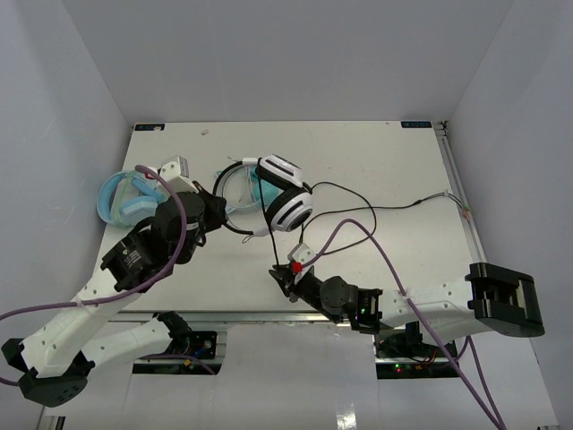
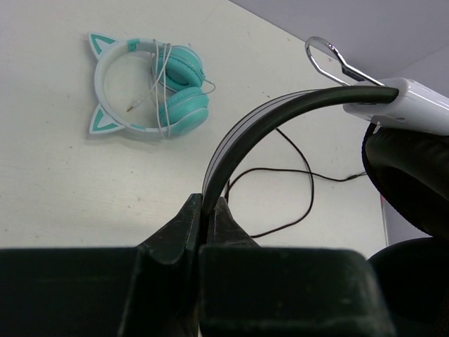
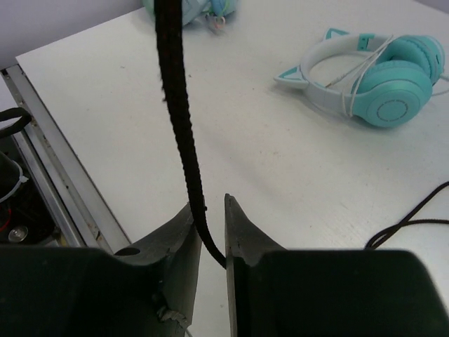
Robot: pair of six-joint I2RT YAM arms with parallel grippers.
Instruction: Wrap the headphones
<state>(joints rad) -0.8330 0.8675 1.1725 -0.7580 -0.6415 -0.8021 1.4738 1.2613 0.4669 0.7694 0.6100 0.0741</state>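
The headphones (image 1: 288,208) hang above the table's middle, white earcups with black pads. My left gripper (image 1: 218,213) is shut on their thin black headband (image 2: 280,112), which passes between its fingertips (image 2: 208,203). The long black cable (image 1: 358,208) loops over the table to the right. One stretch of cable (image 3: 175,105) drops into my right gripper (image 3: 210,203), which sits low near the table's front edge (image 1: 279,276). Its jaws stand slightly apart, and the cable lies loosely between them against the left finger.
Teal cat-ear headphones (image 1: 235,184) lie just behind the lifted ones, also in the left wrist view (image 2: 175,98). Chunky light-blue headphones (image 1: 125,199) lie at the table's left edge. The metal front rail (image 3: 42,182) is close beside my right gripper.
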